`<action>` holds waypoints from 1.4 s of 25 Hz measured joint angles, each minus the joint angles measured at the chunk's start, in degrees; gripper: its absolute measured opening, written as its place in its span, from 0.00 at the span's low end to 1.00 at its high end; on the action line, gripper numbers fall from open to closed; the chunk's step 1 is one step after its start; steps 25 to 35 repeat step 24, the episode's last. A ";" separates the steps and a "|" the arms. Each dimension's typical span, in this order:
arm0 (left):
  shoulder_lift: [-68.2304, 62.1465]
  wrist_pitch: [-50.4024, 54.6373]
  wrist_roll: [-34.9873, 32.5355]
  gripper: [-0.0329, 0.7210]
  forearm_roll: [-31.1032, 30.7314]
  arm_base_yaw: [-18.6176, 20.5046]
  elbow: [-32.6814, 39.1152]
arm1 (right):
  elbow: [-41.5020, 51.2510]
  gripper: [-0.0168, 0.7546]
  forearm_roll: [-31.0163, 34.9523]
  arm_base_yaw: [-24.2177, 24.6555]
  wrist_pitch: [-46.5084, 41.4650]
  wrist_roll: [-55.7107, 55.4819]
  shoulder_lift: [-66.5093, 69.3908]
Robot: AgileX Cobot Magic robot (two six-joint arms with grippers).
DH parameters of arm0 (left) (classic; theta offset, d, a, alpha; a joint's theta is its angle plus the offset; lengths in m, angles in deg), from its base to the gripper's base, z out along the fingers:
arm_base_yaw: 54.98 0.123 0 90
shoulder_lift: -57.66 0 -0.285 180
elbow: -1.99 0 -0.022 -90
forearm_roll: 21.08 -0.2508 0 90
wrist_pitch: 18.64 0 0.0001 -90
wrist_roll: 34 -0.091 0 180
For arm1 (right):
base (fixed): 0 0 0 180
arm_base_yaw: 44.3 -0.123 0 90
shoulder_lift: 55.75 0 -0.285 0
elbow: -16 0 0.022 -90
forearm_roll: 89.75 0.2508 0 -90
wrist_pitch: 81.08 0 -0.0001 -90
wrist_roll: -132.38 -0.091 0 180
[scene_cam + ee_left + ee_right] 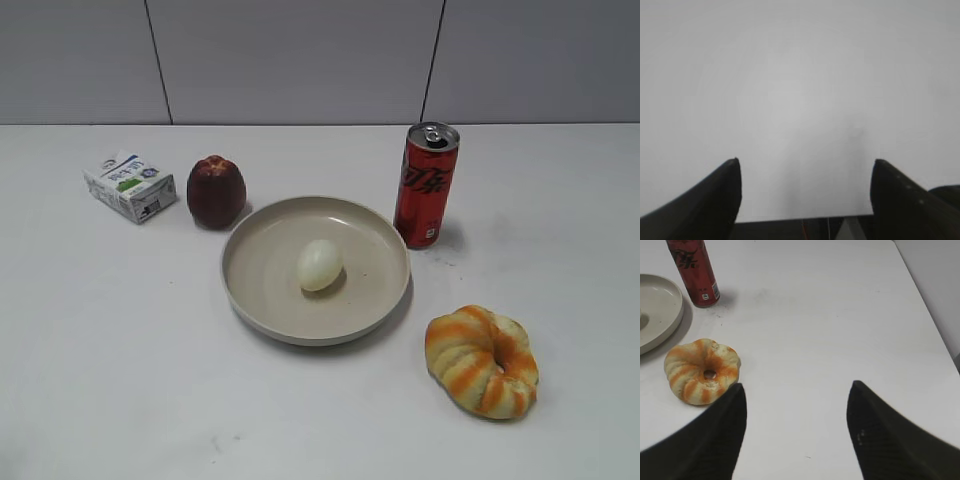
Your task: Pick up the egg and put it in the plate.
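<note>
Left claw (805, 165) stood wide open, empty, over bare white table (800, 75). Right claw (796, 390) also spread wide, holding nothing, high above the table. Landmark: the plate (262, 300). The egg (319, 265) lay inside it, near center. Red can (426, 185) upright just behind the plate's right edge; dark red fruit (216, 191) behind its left edge; small carton (130, 186) farther left.
</note>
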 joint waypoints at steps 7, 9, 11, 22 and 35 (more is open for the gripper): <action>19.16 -0.59 0.00 0.82 -0.04 0.00 0.24 | 0.00 0.64 0.00 0.00 0.00 0.00 0.00; 23.53 -0.54 0.00 0.82 -0.04 0.00 0.34 | 0.00 0.64 0.00 0.00 0.00 0.00 0.00; 27.71 -0.54 0.00 0.82 -0.04 0.00 0.40 | 0.00 0.64 0.00 0.00 0.00 0.00 0.00; 33.83 -0.45 0.00 0.82 -0.06 0.00 0.45 | 0.00 0.64 0.00 0.00 0.04 0.00 0.00; 33.83 -0.45 0.00 0.82 -0.06 0.00 0.45 | 0.00 0.64 0.00 0.00 0.04 0.00 0.00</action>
